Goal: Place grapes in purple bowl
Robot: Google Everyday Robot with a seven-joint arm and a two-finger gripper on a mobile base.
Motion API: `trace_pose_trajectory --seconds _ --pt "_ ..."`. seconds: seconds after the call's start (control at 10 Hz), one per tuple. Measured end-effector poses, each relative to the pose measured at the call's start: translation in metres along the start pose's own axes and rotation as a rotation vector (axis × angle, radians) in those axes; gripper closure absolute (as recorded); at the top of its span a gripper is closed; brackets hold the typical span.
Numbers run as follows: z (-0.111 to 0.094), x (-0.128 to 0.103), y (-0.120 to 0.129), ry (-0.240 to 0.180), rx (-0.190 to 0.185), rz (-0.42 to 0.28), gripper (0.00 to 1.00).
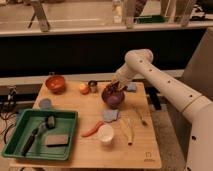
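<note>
The purple bowl (113, 97) sits on the wooden table (145, 150), right of centre. My gripper (116, 85) hangs just above the bowl's far rim, at the end of the white arm (165, 85) that reaches in from the right. A small dark reddish clump, the grapes (114, 89), shows right under the gripper at the bowl's rim. I cannot tell whether the gripper holds them or they rest in the bowl.
An orange-brown bowl (55, 83), a round orange fruit (83, 88) and a metal cup (93, 86) stand at the back. A carrot (92, 130), a white cup (105, 134), a blue-grey cloth (110, 115) and cutlery (129, 130) lie in front. A green tray (40, 134) with tools stands at left.
</note>
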Motion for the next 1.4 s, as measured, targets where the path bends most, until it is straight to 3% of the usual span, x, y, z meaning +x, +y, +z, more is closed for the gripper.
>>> trace_pose_trajectory --seconds 0.4,1.4 --pt "0.0008 0.0013 0.0004 0.002 0.002 0.005 0.63" --pt "0.0037 0.0037 0.0017 0.002 0.005 0.014 0.63"
